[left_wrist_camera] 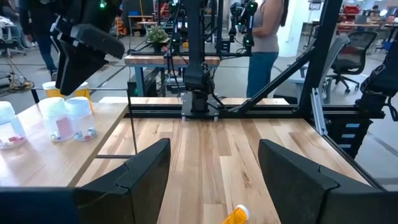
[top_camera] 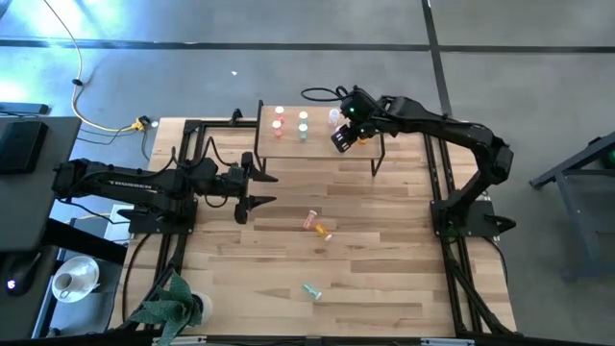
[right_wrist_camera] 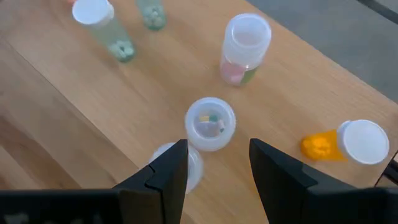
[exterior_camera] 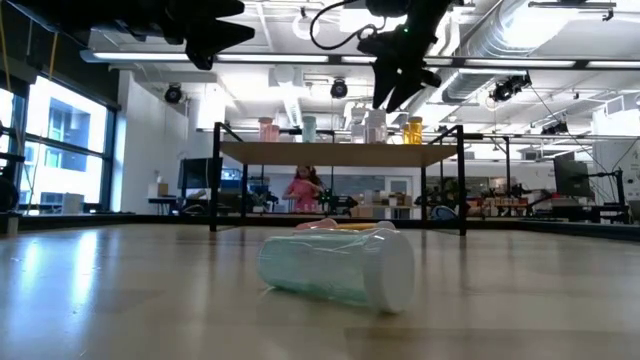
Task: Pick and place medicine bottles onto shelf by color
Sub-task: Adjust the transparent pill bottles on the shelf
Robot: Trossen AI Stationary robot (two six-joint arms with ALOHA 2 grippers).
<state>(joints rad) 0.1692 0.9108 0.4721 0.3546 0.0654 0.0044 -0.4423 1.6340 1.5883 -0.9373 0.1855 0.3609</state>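
The right pincer (right_wrist_camera: 212, 167) hangs part-open and empty over the shelf (top_camera: 332, 146) — best lifted straight up, clear of the clear bottle (right_wrist_camera: 210, 123) below it.

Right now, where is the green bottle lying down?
In the high view, the green bottle lies on the table's near edge, alone, below the pink and orange bottles.

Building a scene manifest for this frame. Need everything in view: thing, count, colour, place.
shelf: one, light wood on black legs, far middle of table.
bottles on shelf: red-pink and pale green at its left, clear and orange at its right under the right gripper; exact count unclear.
bottles on table: three lying down; red-pink, orange, pale green.
table: one, plank wood.
plant: one, green, near left corner.
left gripper: open, over table's left.
right gripper: open, above shelf's right end.
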